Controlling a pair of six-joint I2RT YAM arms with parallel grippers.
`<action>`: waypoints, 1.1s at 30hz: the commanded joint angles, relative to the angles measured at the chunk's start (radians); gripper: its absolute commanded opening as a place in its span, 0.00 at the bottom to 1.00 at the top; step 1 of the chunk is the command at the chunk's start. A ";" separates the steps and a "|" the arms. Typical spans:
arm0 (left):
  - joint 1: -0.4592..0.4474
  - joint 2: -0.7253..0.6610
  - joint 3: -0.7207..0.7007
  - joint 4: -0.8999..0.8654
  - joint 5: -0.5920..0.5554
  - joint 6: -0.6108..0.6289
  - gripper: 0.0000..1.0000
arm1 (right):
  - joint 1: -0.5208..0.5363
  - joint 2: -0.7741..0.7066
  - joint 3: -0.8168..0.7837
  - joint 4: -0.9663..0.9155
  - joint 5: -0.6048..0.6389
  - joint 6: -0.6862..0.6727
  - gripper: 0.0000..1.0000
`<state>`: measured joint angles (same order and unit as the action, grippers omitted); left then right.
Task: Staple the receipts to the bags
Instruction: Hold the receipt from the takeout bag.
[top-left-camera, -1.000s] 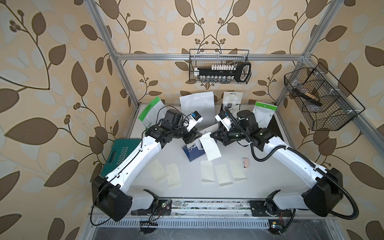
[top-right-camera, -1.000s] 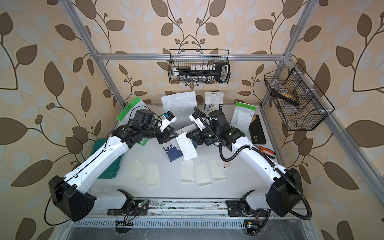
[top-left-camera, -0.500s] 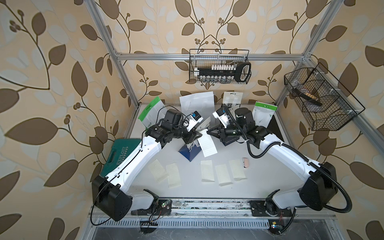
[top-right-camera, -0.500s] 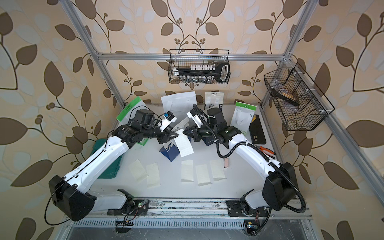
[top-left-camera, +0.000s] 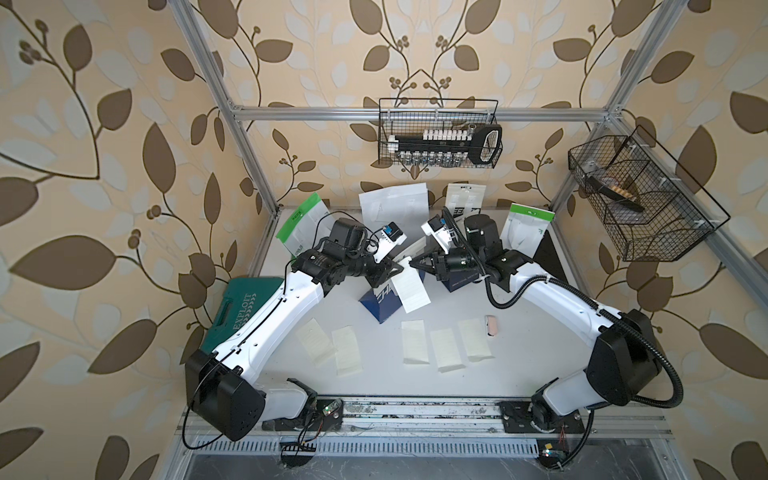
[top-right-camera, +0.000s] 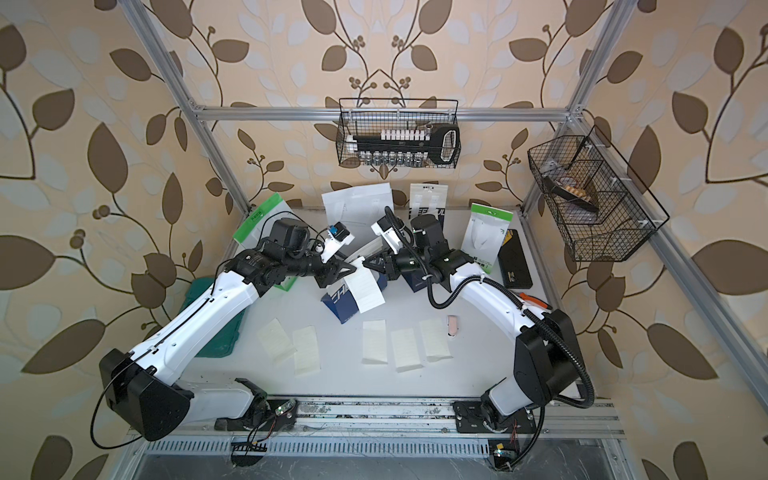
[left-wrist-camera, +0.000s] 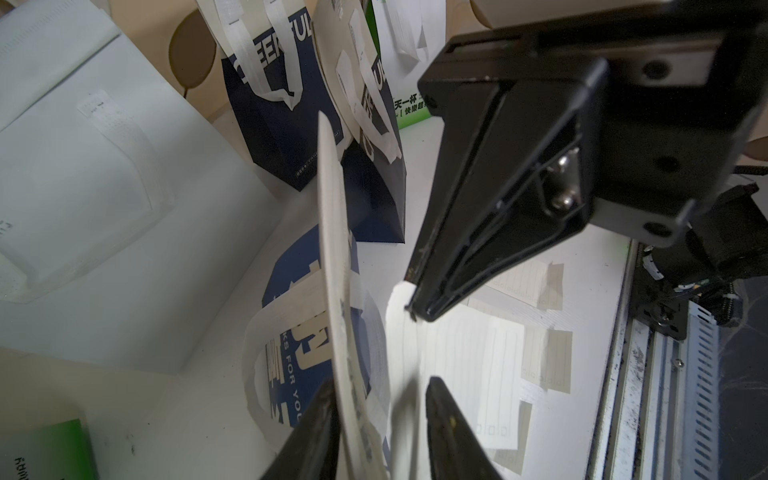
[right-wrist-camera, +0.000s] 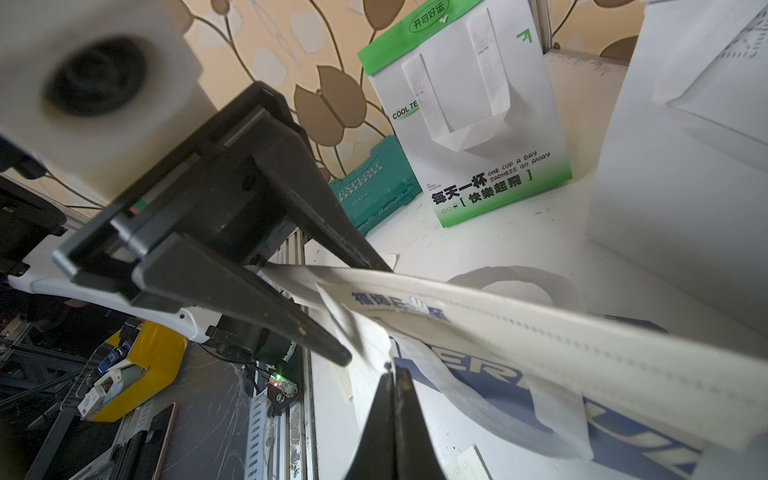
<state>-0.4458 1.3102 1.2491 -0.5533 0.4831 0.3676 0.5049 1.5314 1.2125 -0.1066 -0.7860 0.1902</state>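
Observation:
A navy-and-white bag lies mid-table with its cream top edge raised. My left gripper is open. Its jaws straddle that edge and a hanging receipt; one finger touches the bag, and a gap remains beside the receipt. My right gripper is shut on the receipt's upper corner, tip to tip with the left. Several more receipts lie flat toward the front. Other bags lean on the back wall.
A teal tool case lies at the left edge under my left arm. A small pink object rests beside the flat receipts. Wire baskets hang on the back and right walls. A black slab and orange-handled pliers lie at the right.
My right gripper has carried the receipt leftward up to the left gripper. The navy bag's top edge has stayed raised. The left jaws have narrowed around bag edge and receipt.

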 joint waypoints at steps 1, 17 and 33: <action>-0.004 0.012 0.030 -0.010 0.005 0.015 0.35 | -0.004 0.006 0.022 0.045 -0.026 0.000 0.00; -0.004 0.011 0.029 -0.007 0.000 0.016 0.28 | -0.009 0.003 0.012 0.058 0.007 0.011 0.00; -0.004 0.014 0.029 -0.003 -0.019 0.011 0.23 | -0.020 0.018 -0.002 0.078 0.018 0.028 0.00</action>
<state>-0.4458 1.3178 1.2537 -0.5495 0.4744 0.3752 0.4877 1.5372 1.2125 -0.0479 -0.7734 0.2165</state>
